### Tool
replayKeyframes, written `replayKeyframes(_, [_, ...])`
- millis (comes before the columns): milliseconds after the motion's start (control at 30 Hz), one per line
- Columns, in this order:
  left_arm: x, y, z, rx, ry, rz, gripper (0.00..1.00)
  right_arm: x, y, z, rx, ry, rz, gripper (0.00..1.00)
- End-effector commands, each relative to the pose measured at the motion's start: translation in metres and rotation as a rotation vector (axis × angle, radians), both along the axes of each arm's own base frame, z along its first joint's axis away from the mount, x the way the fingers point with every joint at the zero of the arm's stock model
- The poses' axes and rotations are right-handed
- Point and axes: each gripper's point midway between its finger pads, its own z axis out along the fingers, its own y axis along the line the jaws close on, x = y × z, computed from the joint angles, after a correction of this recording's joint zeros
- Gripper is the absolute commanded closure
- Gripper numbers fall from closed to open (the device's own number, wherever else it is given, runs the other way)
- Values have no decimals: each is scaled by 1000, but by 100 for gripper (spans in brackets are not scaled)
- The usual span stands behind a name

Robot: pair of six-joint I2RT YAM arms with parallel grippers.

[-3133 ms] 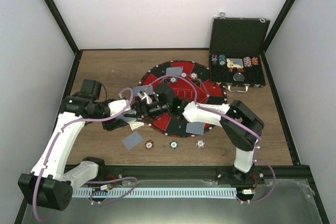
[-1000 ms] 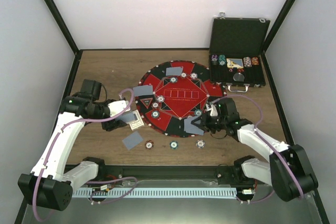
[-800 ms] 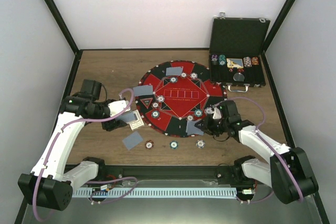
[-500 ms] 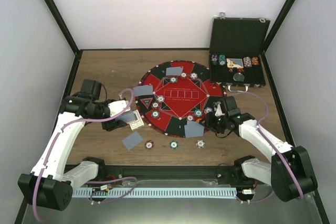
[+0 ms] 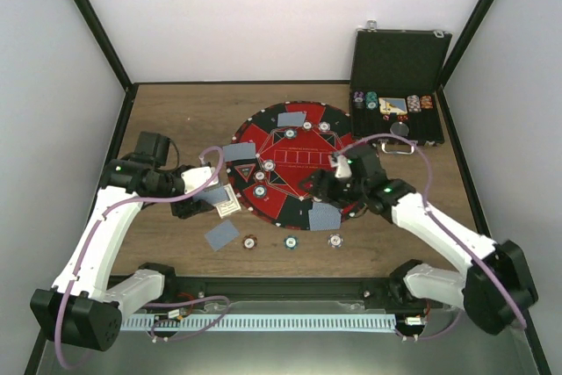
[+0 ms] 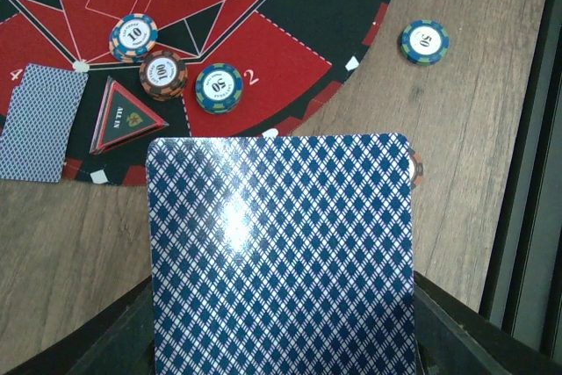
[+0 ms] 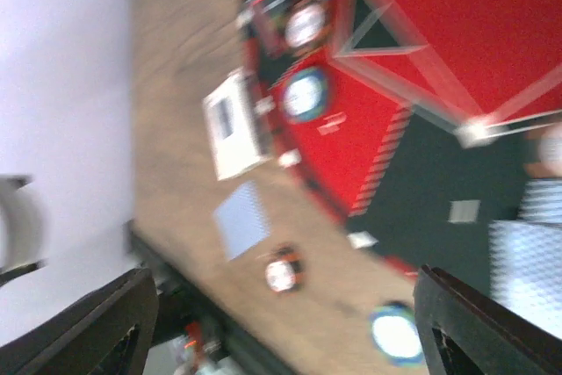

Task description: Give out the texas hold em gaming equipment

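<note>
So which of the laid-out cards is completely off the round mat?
The card at near left, beside the three chips on the wood; the other laid-out cards sit on the mat or overlap its rim.

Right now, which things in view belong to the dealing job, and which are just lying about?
Job:
card in the left gripper
dealt cards
poker chips
triangular marker
round mat

Lying about:
open black case
</note>
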Motion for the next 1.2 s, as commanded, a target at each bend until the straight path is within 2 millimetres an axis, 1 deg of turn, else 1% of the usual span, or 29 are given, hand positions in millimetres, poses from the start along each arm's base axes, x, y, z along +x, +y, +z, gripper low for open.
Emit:
replayKeyframes(0, [1, -7, 11, -44, -21, -27, 96, -17, 93, 65, 327, -42, 250, 17])
replayKeyframes(100, [0, -7, 12, -45, -23, -28, 96, -31, 138, 77, 396, -24, 371, 16])
replayKeyframes(233, [-1, -7, 13, -43, -20, -26, 96, -46, 186, 88, 460, -21, 500, 16])
replayKeyframes(267, [-1, -6, 12, -42, -19, -25, 96, -52, 196, 89, 470, -13, 530, 16])
replayKeyframes(333, [-2, -5, 12, -36, -17, -25, 96, -56, 213, 93, 487, -15, 570, 16])
replayKeyframes(433, [-3, -4, 11, -30, -18, -25, 96, -63, 231, 91, 514, 4, 616, 16])
replayKeyframes(567, [-4, -4, 11, -29, -20, -26, 96, -64, 249, 80, 512, 34, 644, 17])
replayKeyframes(633, [-4, -5, 12, -32, -21, -28, 96, -62, 257, 72, 509, 56, 651, 18])
replayKeyframes(867, [-6, -4, 12, -28, -21, -28, 96, -55, 273, 57, 518, 97, 664, 20])
replayKeyframes(1033, [-6, -3, 13, -26, -23, -27, 96, -53, 276, 48, 515, 114, 663, 21])
replayKeyframes(1167, [-7, -3, 13, -26, -25, -28, 96, -47, 267, 35, 489, 128, 636, 24])
